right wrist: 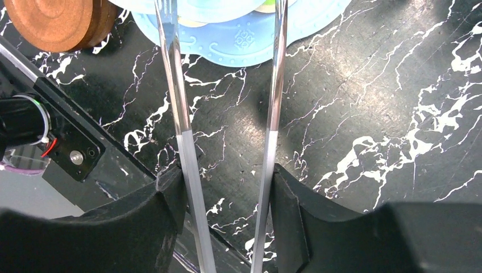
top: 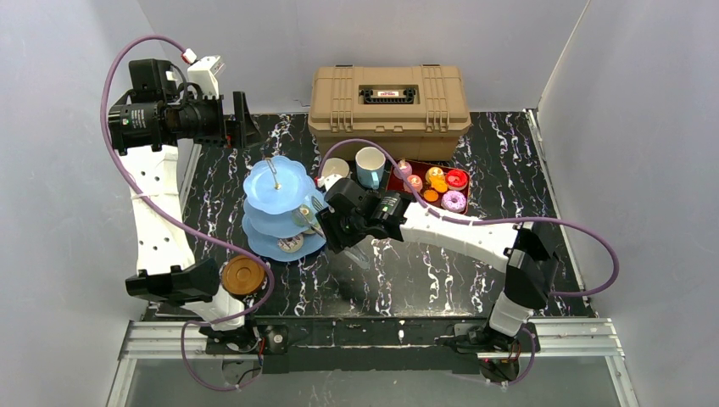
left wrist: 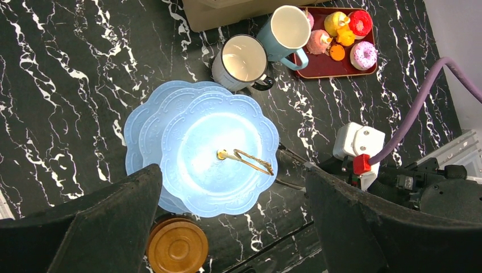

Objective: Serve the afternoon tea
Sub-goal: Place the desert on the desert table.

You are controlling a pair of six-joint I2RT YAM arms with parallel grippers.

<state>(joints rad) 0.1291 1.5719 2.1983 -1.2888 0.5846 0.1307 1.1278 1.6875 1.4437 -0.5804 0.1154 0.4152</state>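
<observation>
The right gripper (right wrist: 227, 187) clamps the tongs (right wrist: 181, 102), tips reaching the cake stand (right wrist: 244, 40) at 3 o'clock, presumably to load it. The left gripper (left wrist: 233, 196) hangs open overhead.

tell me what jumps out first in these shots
The light-blue three-tier cake stand, left of centre in the top view, draws the eye. The right arm's fingers clamp metal tongs that reach to its lower tiers. Right of the stand, two mugs sit beside a dark-red tray of bright toy cakes.

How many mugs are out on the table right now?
2. The white mug stands just beyond the cake stand; the blue mug is next to it, beside the red tray. None look hidden.
</observation>
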